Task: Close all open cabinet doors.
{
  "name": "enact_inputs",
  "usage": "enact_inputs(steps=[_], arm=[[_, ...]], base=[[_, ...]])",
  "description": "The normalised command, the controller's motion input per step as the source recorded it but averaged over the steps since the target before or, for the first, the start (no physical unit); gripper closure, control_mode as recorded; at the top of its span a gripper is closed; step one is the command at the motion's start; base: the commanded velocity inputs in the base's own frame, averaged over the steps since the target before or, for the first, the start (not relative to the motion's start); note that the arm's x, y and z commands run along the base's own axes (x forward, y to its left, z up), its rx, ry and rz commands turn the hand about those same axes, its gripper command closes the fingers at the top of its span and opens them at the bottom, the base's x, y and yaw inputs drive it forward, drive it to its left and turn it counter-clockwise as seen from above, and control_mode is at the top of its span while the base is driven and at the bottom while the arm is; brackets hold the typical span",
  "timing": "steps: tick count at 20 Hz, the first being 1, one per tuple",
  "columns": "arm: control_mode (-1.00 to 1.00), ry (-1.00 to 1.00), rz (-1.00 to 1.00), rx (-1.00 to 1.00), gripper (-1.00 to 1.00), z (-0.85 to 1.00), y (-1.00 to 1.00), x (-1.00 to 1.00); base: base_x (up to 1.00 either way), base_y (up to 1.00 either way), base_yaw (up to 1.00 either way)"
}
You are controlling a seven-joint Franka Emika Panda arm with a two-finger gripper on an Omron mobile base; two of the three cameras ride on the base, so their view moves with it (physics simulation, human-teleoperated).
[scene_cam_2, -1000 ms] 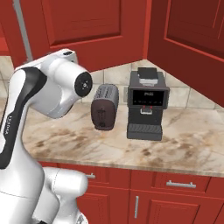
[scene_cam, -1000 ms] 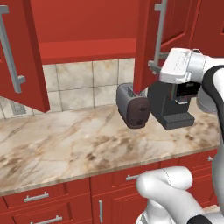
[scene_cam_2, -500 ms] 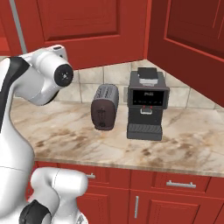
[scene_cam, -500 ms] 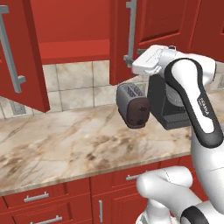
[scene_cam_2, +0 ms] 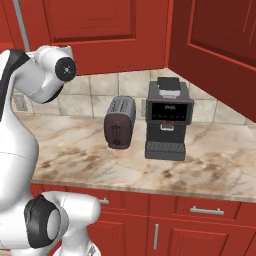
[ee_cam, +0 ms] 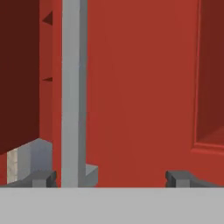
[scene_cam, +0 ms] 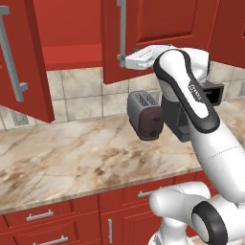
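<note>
Two tall red cabinet doors hang over the counter. The left door [scene_cam: 21, 67] stands wide open with its grey bar handle [scene_cam: 12, 57] facing me. The right door [scene_cam: 158, 28] is swung most of the way across the opening, and the red shelf [scene_cam: 72, 55] still shows between the two. My gripper [scene_cam: 127, 60] is at the lower end of the right door's handle [scene_cam: 122, 28]. In the hand view the gripper [ee_cam: 109, 179] is open, the door face [ee_cam: 140, 87] close ahead, and the handle [ee_cam: 72, 87] just inside the left fingertip [ee_cam: 43, 178]. The same door [scene_cam_2: 100, 30] appears in the right base view.
A dark toaster [scene_cam: 146, 115] and a black coffee machine [scene_cam_2: 167, 120] stand on the marble counter [scene_cam: 72, 153] under the cabinets. Another red door [scene_cam_2: 220, 35] angles out at the right. Red drawers [scene_cam: 43, 215] run below the counter edge.
The right door has swung leftward across the opening, its handle moving left with my hand against it. The left door has not moved.
</note>
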Motion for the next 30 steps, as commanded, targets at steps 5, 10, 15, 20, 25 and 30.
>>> enact_inputs(steps=[5,10,15,20,25,30], arm=[[-1.0,0.13,0.02,0.0,-1.0,0.0,0.4,0.64],[-1.0,0.11,0.03,0.0,-1.0,0.0,0.4,0.59],[-1.0,0.11,0.02,0.0,-1.0,0.0,0.41,0.53],[-1.0,0.12,0.03,0.0,-1.0,-0.15,0.45,0.47],[-1.0,0.1,0.05,0.0,-1.0,-0.29,0.36,0.39],[-1.0,0.04,0.08,0.0,-1.0,-0.4,0.24,0.23]], base=[[0.0,0.0,0.0],[0.0,0.0,0.0],[0.0,0.0,0.0],[0.0,0.0,0.0],[0.0,0.0,0.0],[0.0,0.0,0.0]])
